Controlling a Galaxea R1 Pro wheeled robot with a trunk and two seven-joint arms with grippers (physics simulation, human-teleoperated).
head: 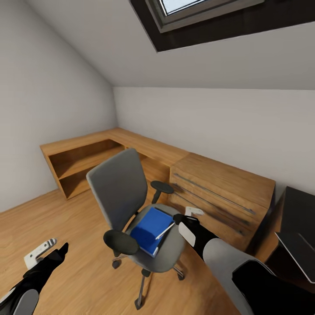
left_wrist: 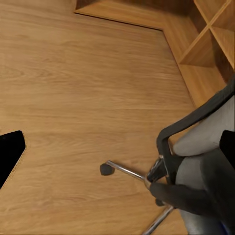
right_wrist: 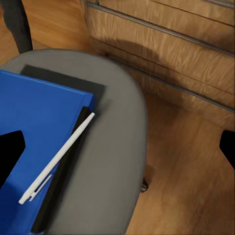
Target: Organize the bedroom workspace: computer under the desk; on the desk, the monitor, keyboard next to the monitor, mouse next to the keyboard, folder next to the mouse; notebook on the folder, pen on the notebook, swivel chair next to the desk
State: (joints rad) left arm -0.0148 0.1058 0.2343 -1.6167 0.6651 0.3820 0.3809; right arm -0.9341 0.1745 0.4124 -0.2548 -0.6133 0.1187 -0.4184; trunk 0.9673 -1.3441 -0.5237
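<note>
The swivel chair (head: pixel 120 188) stands mid-floor, grey with black armrests and a chrome base. On its seat (right_wrist: pixel 117 98) lies the blue folder (head: pixel 151 227) (right_wrist: pixel 34 122), with the white pen (head: pixel 165 230) (right_wrist: pixel 58 159) resting across its edge. A dark grey shadow falls on the seat beside the folder. My right gripper (head: pixel 186 214) (right_wrist: pixel 117 152) hovers open just above the seat's right side, beside the pen. My left gripper (head: pixel 52 250) (left_wrist: pixel 117 147) is open over the floor, left of the chair. The desk's black top (head: pixel 302 214) shows at the far right.
A light-wood drawer chest (head: pixel 218 192) stands right behind the chair, close to my right arm. Low wood shelving (head: pixel 83 164) runs along the left wall into the corner. A dark flat slab (head: pixel 297 251) lies at the right edge. Oak floor (head: pixel 78 280) is open on the left.
</note>
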